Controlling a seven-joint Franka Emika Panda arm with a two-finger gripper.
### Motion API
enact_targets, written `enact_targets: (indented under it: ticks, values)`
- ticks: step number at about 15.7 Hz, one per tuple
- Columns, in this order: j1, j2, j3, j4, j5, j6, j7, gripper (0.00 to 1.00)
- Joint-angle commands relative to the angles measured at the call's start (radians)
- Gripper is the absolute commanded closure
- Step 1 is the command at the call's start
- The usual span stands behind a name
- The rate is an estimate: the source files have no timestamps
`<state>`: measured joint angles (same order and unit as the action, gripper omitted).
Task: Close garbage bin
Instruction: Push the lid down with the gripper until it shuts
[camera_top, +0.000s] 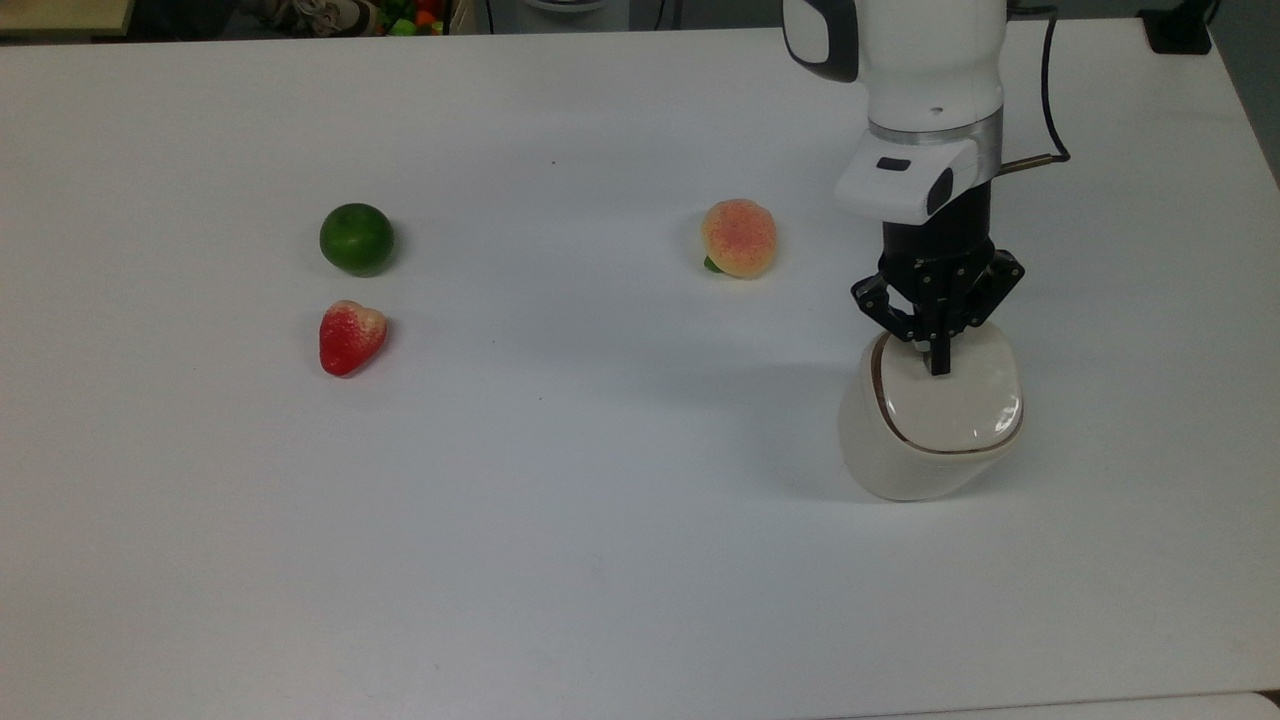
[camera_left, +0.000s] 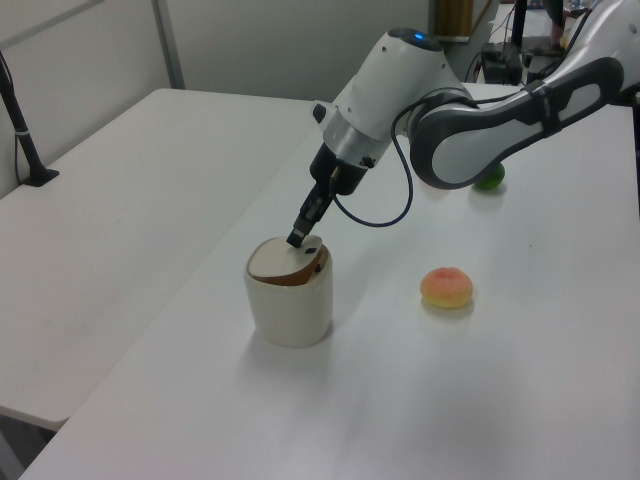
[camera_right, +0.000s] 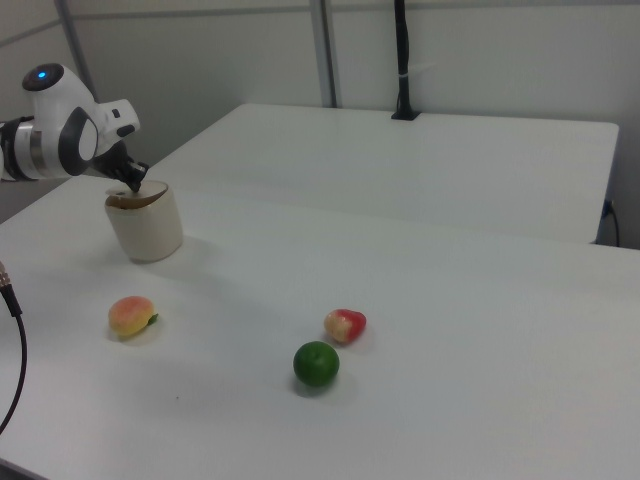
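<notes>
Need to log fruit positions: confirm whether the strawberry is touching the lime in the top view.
No, the strawberry lies apart from the lime, with bare table between them.
</notes>
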<state>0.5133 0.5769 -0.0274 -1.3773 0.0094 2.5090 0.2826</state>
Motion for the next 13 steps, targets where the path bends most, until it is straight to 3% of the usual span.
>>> enact_targets:
  ticks: [1, 13]
  values:
    - [0.025, -0.040, -0.006, -0.042, -0.014, -0.048, 0.015, 1.00]
    - [0.042, -0.038, -0.006, -0.052, -0.014, -0.076, 0.017, 1.00]
